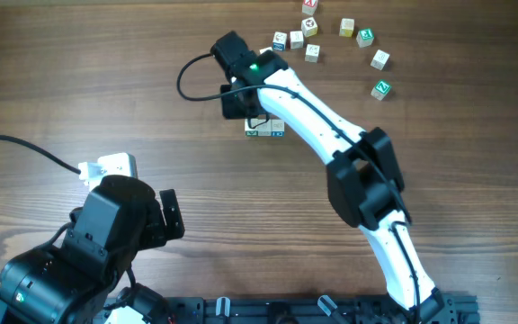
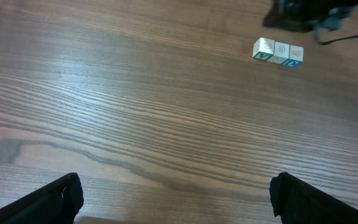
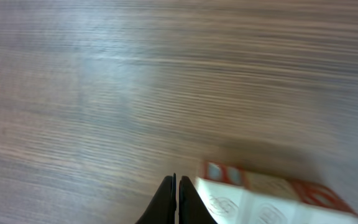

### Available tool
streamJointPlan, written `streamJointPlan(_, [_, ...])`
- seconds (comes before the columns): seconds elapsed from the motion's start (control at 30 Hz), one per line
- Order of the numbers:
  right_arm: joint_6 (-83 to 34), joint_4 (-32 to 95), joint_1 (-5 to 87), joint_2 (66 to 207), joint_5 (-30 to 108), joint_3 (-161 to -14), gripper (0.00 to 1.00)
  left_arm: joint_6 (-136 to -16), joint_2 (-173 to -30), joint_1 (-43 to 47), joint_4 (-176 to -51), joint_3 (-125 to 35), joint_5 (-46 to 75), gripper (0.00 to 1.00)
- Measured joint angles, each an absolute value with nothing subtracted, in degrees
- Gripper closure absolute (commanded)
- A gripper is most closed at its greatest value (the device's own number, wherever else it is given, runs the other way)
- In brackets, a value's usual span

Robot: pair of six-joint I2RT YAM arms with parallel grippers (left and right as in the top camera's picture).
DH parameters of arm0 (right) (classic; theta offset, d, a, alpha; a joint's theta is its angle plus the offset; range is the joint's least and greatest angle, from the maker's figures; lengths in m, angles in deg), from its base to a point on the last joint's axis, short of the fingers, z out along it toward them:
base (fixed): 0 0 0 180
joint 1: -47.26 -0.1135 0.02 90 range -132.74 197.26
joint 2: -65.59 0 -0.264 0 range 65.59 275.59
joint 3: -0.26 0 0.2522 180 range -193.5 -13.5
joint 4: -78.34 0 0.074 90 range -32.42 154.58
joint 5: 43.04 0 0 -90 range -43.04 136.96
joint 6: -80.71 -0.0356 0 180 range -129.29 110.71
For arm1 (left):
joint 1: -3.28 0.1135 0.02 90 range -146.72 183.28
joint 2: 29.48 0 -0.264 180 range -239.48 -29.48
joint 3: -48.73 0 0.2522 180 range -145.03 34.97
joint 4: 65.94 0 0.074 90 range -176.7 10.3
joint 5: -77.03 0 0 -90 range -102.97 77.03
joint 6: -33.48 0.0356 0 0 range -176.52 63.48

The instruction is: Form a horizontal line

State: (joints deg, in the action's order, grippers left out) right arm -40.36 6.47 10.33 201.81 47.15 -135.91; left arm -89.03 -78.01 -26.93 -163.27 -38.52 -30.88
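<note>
The horizontal line (image 1: 266, 130) is a short row of three small white letter cubes set edge to edge on the wooden table, partly under my right gripper (image 1: 241, 101). The left wrist view shows the same row (image 2: 278, 51) far off at the upper right, with teal and blue marks. In the right wrist view the row (image 3: 260, 198) lies just right of my right gripper (image 3: 176, 182), which is shut with nothing between its fingers, the right finger above the row's end. My left gripper (image 2: 176, 194) hangs open over bare wood, far from the cubes.
Several loose letter cubes (image 1: 331, 36) lie scattered at the table's far right edge. A black cable (image 1: 192, 76) loops left of the right gripper. The left arm's body (image 1: 79, 261) fills the near left corner.
</note>
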Motion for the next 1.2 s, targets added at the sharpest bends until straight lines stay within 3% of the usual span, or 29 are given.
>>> streamJointPlan(0.4, [-51.3,-4.7,20.6,195.6,55.9,-135.4,0.95,-89.0,-78.0,-26.9,-163.3,-38.5,-30.9,0.00])
streamJointPlan(0.8, [-51.2,4.4,21.2,195.6,50.7,-118.4,0.96,-89.0,-78.0,-26.9,-163.3,-38.5,-30.9,0.00])
streamJointPlan(1.2, [-48.9,8.1,21.2,195.6,43.9,-116.8,0.95,-89.0,-78.0,-26.9,-163.3,-38.5,-30.9,0.00])
